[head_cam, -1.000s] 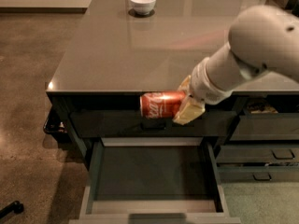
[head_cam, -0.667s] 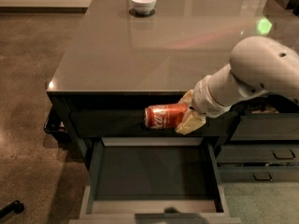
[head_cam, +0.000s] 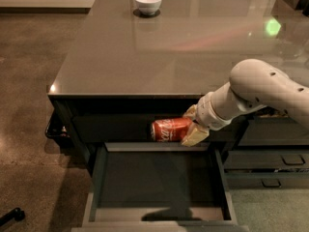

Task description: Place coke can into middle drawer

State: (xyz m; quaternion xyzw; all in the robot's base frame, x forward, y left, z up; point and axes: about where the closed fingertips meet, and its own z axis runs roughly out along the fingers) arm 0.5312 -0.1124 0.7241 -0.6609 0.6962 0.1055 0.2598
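Observation:
The red coke can (head_cam: 170,129) lies on its side in the air, held at its right end by my gripper (head_cam: 192,127), whose cream fingers (head_cam: 195,135) are shut on it. The can hangs in front of the dark top drawer front, just above the back edge of the open middle drawer (head_cam: 159,180). The drawer is pulled out toward the camera, its flat dark floor bare, with paler grey rims (head_cam: 98,178) at the sides and front. My white arm (head_cam: 260,93) reaches in from the right.
A white bowl (head_cam: 147,2) stands at the far end of the grey countertop (head_cam: 159,47). Narrower drawers with small loop handles (head_cam: 282,161) are at the right. Brown floor lies to the left, with a dark object (head_cam: 12,215) at bottom left.
My gripper and the can have moved down and a little right, closer to the open drawer. The arm has dropped lower at the right.

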